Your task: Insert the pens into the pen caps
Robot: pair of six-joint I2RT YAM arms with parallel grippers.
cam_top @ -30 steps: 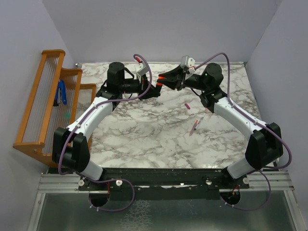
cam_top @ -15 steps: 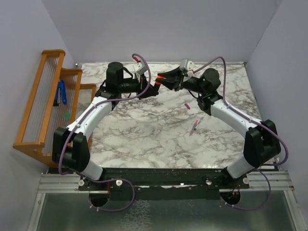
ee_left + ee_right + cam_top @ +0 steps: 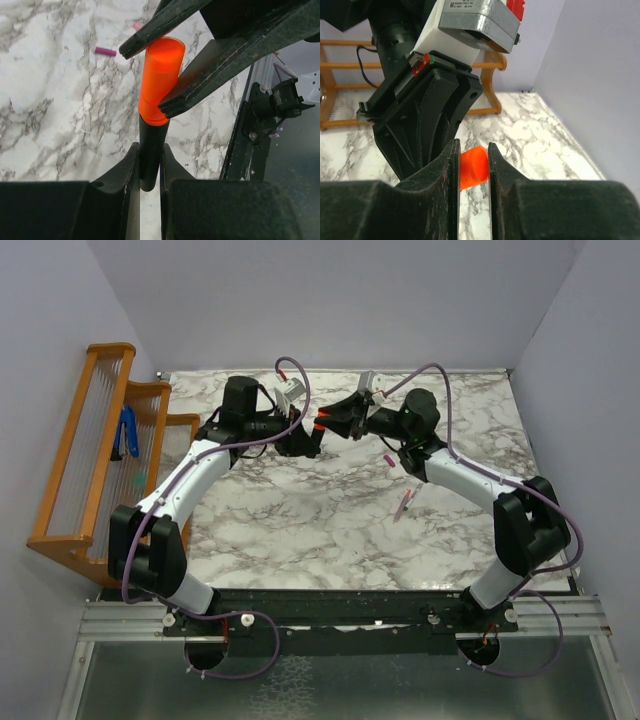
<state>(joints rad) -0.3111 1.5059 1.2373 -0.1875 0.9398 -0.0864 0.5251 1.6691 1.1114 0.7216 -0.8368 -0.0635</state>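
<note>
**Orange cap meets black marker above the far middle of the table**

Wooden rack [image 3: 100,440] stands off the table's edge at 9 o'clock, with a blue-handled tool [image 3: 128,432] resting in it. The marble table [image 3: 300,530] carries the rest.

At about 11 o'clock from the table's middle, the left hand [image 3: 305,443] is narrowed onto a black marker [image 3: 151,145]. Its two fingers press the barrel from either side, and the barrel points away from the wrist towards the other arm.

The orange cap [image 3: 160,75] sits on the far end of that marker, its lower rim touching the black barrel. Whether it is pushed fully home cannot be told.

The right hand [image 3: 471,150] is closed on the orange cap, one finger on each side. It faces the left hand at close range, above the table.

A magenta cap [image 3: 388,459] lies loose on the table at 2 o'clock, and the left wrist view shows a pink cap [image 3: 136,25] near it, partly hidden behind a finger. A thin pinkish pen [image 3: 404,506] lies at 4 o'clock, well apart from both hands.
</note>
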